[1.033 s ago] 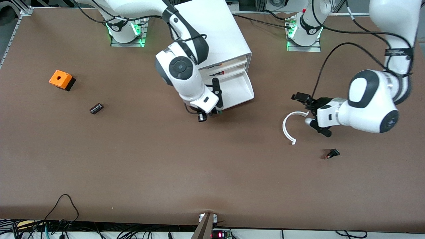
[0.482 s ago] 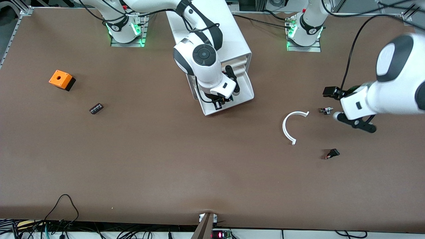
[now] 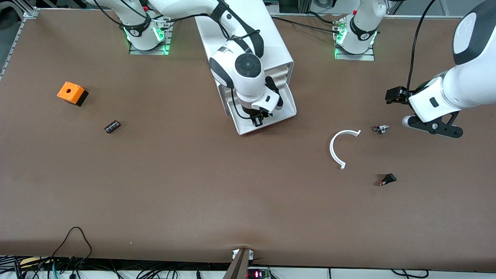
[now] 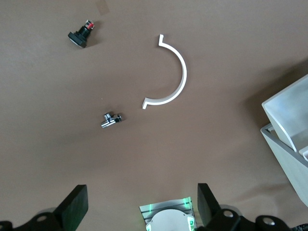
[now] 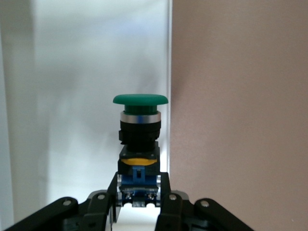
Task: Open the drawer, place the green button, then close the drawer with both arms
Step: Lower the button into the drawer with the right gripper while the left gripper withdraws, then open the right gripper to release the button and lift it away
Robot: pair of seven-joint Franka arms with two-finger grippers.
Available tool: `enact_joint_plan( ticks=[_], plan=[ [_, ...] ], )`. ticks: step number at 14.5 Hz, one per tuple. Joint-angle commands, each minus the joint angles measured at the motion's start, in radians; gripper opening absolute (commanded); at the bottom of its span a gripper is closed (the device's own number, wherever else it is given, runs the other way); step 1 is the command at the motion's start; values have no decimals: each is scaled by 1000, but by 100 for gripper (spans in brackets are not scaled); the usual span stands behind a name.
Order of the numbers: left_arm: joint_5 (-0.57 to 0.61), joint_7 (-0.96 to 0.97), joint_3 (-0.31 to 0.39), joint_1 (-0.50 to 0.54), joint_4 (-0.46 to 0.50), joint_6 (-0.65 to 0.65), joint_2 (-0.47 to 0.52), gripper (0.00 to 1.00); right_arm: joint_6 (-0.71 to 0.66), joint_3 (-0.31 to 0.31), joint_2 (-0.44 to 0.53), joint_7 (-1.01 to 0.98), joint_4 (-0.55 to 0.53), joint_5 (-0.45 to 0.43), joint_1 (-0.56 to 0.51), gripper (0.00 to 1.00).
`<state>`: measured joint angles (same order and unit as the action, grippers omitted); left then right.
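change: over the last second the right gripper (image 3: 259, 119) has moved from the table just in front of the cabinet to a spot over the open drawer, and the left gripper (image 3: 428, 126) has pulled away from the white arc toward the left arm's end of the table, uncovering a small metal fitting.
drawer: the drawer (image 3: 285, 101), lowest in the white cabinet (image 3: 248, 35), stands pulled out toward the front camera; its front lip (image 3: 267, 124) is the nearest edge and its pale floor (image 5: 72, 96) is bare beside the gripper.
open room: wide brown table (image 3: 193, 186) lies free in front of the drawer lip.
button: the button (image 5: 139, 132) is held in the air over the drawer, near its front lip, with its green cap pointing away from the wrist.
right gripper: its fingers (image 5: 166, 192) pinch the button's blue base (image 5: 138, 180).
right arm: it reaches from its base over the cabinet top, wrist bent down over the drawer.
left gripper: its fingers (image 4: 74, 207) are spread wide with nothing between them, up over bare table.
left arm: it waits.
nearby parts: white arc (image 3: 338, 147), small metal fitting (image 3: 380, 128) and black switch with red tip (image 3: 387, 179) lie apart; orange box (image 3: 71, 93) and small dark block (image 3: 112, 126) lie toward the right arm's end.
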<state>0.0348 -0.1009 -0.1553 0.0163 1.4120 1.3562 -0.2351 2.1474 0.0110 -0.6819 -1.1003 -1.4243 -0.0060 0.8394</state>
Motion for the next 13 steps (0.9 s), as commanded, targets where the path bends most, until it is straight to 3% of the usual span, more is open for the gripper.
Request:
enact_joint_plan(
  ticks=[1, 9, 13],
  plan=[
    [-10, 10, 0, 7, -21, 15, -21, 100, -6, -5, -28, -4, 12, -18, 21, 25],
    [-210, -11, -9, 7, -25, 70, -82, 100, 5, -3, -42, 2, -1, -38, 18, 27],
    [-210, -10, -9, -9, -15, 77, -82, 100, 2, -3, -42, 3, -1, -40, 24, 52]
  ],
)
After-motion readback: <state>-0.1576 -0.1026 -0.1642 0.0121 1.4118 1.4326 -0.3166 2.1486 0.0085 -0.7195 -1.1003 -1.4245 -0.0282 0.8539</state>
